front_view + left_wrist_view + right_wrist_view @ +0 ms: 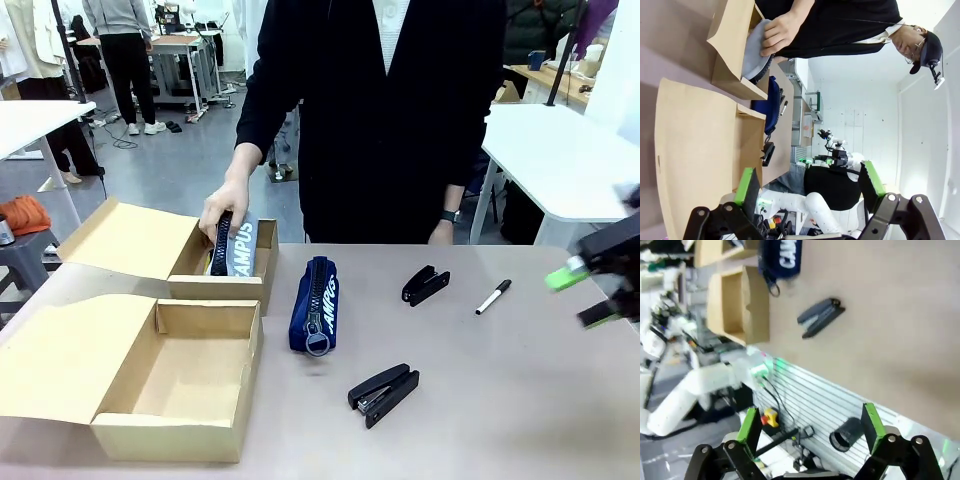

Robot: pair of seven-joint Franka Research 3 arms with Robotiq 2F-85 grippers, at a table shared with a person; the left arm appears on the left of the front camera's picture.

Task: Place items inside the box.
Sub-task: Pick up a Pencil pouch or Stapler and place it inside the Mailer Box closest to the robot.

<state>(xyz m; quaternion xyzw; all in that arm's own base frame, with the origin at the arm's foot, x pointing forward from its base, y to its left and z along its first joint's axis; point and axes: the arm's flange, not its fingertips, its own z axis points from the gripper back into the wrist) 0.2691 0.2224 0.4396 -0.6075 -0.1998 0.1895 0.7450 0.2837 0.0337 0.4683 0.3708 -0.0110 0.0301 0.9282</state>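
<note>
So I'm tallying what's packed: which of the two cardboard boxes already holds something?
The far box, under the person's hand: a grey CAMPUS pouch lies in it. The near box, on the robot's side, shows bare cardboard floor.

White "CAMPUS" print on navy zipper-styled fabric pouch (314, 300), mid-scene. Same lettering, "AMPUS" legible, on grey fabric pouch (241, 250) in far-left cardboard box (268, 262).

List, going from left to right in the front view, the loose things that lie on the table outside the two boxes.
navy pouch → nearer stapler → farther stapler → marker pen
</note>
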